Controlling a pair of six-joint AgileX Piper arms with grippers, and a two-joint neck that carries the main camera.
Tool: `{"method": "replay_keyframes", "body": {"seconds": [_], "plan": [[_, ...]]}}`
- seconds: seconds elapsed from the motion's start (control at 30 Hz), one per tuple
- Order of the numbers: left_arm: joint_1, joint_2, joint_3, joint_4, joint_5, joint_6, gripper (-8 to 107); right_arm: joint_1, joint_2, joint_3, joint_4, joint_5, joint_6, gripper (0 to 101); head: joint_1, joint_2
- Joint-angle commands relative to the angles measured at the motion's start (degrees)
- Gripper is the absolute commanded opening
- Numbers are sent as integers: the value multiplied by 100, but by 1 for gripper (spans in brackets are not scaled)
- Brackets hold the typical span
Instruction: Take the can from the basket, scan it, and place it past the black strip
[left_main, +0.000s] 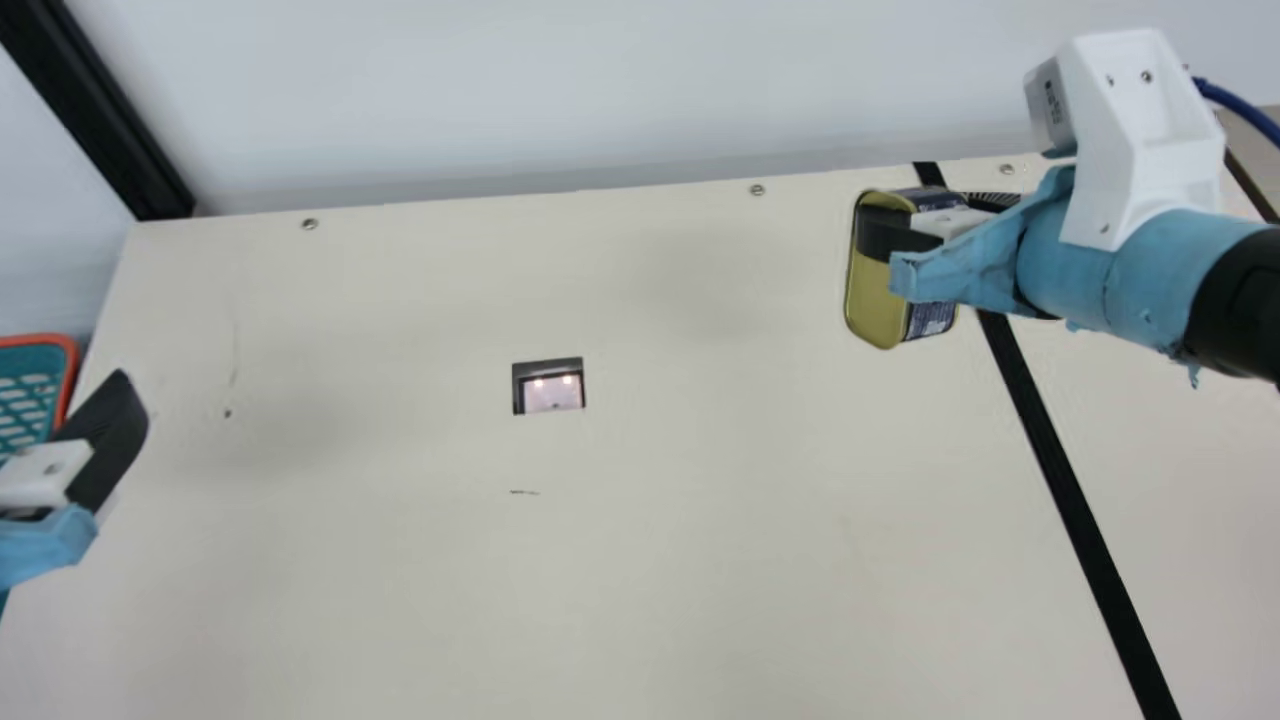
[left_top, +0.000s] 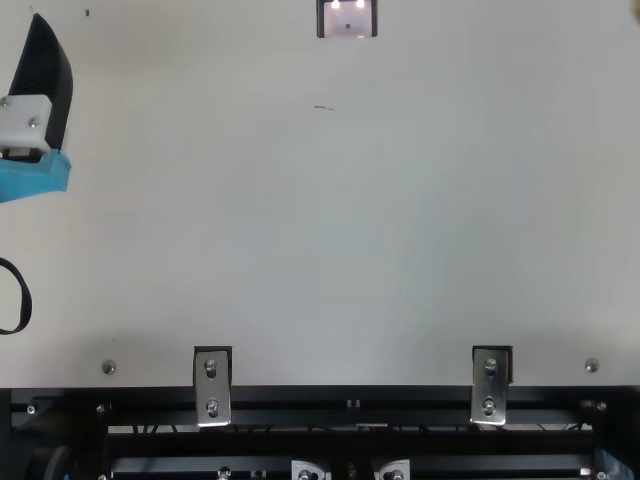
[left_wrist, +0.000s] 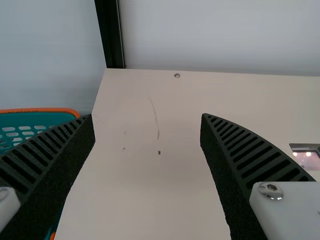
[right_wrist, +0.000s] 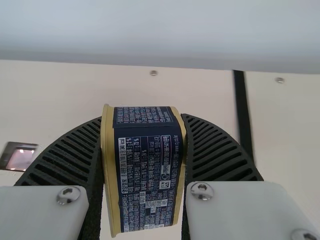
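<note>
Main view has the right gripper (left_main: 925, 218) beside the strip (left_main: 1060, 480), and the can (left_main: 880, 290) in it hides part of that strip. Much of the gripper's far finger is lost behind the can, and how high the can hangs over the table (left_main: 700, 560) I can't tell. Off the strip's scanner side, the left gripper (left_main: 108, 435) is cut by the frame, one finger plain to see. Farthest from the strip on that side, the basket (left_main: 30, 395) is also cut off, so what it holds can't be told. A gold sliver at the top view's edge is too small to name.

As for the jaws, the right pair is closed on the can, a ribbed finger pressed to each side, its dark label between them. In the left wrist view, the left gripper (left_wrist: 147, 116) stands wide apart, nothing between its fingers. The scanner (left_main: 549, 390) lies between basket and strip.
</note>
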Motion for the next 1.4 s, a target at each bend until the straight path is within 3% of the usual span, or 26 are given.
{"method": "replay_keyframes", "body": {"seconds": [0.0, 0.4, 0.6, 0.9, 1.13, 1.37], "plan": [[0, 0, 0, 0, 0, 0, 90, -271, -20, -21, -189, 25, -3, 0, -213, -151], [0, 0, 0, 0, 0, 0, 90, -1391, 22, -108, -250, 285, -681, 0, -305, -1187], [0, 0, 0, 0, 0, 0, 90, -1896, 214, -105, -458, 308, -978, 0, -305, -1187], [0, 0, 0, 0, 0, 0, 90, -2221, 683, -188, -1572, 322, -895, 0, -305, -1187], [0, 0, 0, 0, 0, 0, 90, -2141, 1060, -295, -2540, 424, -468, 0, -305, -1187], [0, 0, 0, 0, 0, 0, 90, -1929, 1404, -263, -3177, 409, 69, 0, -305, -1187]]}}
